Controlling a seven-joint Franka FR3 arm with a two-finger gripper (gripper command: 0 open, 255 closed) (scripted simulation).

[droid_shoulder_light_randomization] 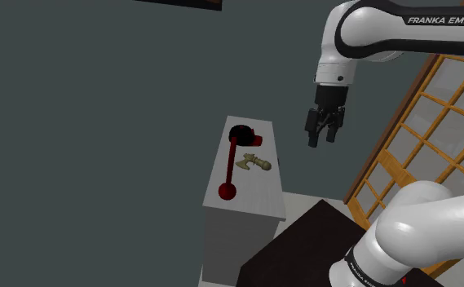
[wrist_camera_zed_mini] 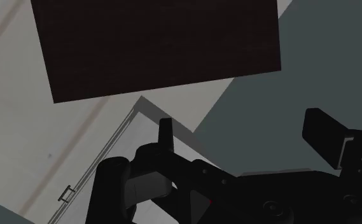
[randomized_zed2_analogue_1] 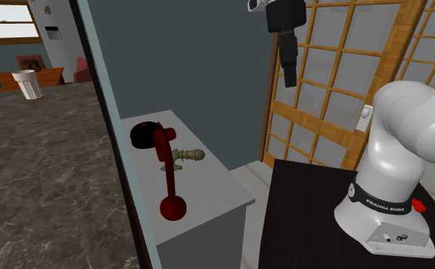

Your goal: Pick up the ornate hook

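My gripper (droid_shoulder_light_randomization: 322, 137) hangs released, high beside the cabinet (droid_shoulder_light_randomization: 258, 196); the ornate hook (droid_shoulder_light_randomization: 253, 162) lies on the cabinet's top, beside a red tool (droid_shoulder_light_randomization: 232, 167). I'd descend centred over its shaft, avoiding that tool.

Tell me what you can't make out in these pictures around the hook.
Hook: too small in the shoulder view to read its ornament.
Hook and red-handled tool: touching or apart, too small to tell in either exterior view.
Wrist above the jaws: cut off by the second exterior view's top edge.
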